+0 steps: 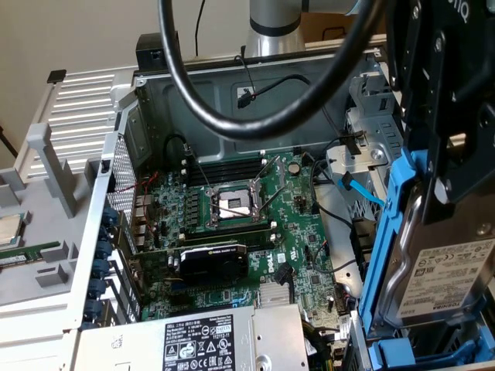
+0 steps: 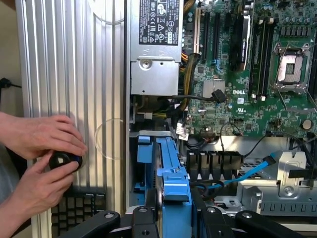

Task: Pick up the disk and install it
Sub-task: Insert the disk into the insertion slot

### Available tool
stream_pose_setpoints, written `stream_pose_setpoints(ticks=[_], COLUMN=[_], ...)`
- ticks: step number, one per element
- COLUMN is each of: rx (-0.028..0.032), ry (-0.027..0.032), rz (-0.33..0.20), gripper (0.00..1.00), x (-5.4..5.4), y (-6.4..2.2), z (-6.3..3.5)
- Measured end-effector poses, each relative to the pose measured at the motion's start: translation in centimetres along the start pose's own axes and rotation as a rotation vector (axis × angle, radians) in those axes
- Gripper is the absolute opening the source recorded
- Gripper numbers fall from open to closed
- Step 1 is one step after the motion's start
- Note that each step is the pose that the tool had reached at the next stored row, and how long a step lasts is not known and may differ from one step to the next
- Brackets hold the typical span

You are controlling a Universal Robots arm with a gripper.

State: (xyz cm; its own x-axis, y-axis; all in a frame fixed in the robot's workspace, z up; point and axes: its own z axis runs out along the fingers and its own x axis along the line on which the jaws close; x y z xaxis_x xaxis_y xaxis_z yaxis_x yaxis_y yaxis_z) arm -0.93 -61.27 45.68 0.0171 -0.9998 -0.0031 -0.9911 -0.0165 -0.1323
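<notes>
- Exterior view: grips the disk [image 1: 441,270] in the gripper [image 1: 452,166], jaws part-closed on its blue carrier; held on edge, white label facing the camera, at the exterior view's right, over the blue-railed corner of the case; contact with the bay impossible to tell.
- Judged as bringing the disk to its bay; best kept upright, square to the rails, well off the motherboard [image 1: 255,224] and the black cable [image 1: 255,127] looping across the front.
- Open case lying on its side; power supply [image 1: 201,340] nearest the camera; pale wall behind.
- Wrist view: looks along the carrier's blue edge, clamped between the black fingers [image 2: 141,225]; blue bay guide [image 2: 143,148] just beside it; blue data cable [image 2: 247,174] near, probably worth avoiding.
- Ribbed silver panel [image 2: 69,59] alongside; a person's hand [image 2: 42,134] and second hand [image 2: 37,188] around a small black round object [image 2: 64,161]; keyboard [image 2: 74,213] close by.
</notes>
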Motion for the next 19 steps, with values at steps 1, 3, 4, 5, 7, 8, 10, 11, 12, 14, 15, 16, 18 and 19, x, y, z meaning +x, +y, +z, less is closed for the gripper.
stream_pose_setpoints(ticks=[1,3,4,5,7,8,10,11,12,14,15,16,18,19], rx=[-0.0002,-0.0003,-0.0004,-0.0004,-0.0007,-0.0008,-0.0015,-0.0020,-0.0025,-0.0033,-0.0035,-0.0037,-0.0039,-0.0041], ry=[0.0001,0.0001,0.0001,0.0001,-0.0001,0.0000,0.0001,0.0001,0.0001,0.0001,0.0000,0.0001,0.0000,0.0001], rz=[0.000,0.000,0.000,0.000,0.000,0.000,0.000,0.000,0.000,0.000,0.000,0.000,0.000,0.000], gripper=[0.36,0.36,0.36,0.36,0.36,0.36,0.36,0.36,0.36,0.36,0.36,0.36,0.36,0.36], x=[0.00,-0.01,0.00,0.00,-0.01,-0.01,0.00,-0.01,-0.01,0.00,0.00,0.00,0.00,0.00], y=[0.00,-0.02,-0.04,-0.05,-0.07,-0.08,-0.08,-0.08,-0.08,-0.07,-0.07,-0.06,-0.08,-0.08], z=[0.01,0.03,0.06,0.07,0.11,0.12,0.18,0.21,0.25,0.30,0.32,0.35,0.39,0.41])
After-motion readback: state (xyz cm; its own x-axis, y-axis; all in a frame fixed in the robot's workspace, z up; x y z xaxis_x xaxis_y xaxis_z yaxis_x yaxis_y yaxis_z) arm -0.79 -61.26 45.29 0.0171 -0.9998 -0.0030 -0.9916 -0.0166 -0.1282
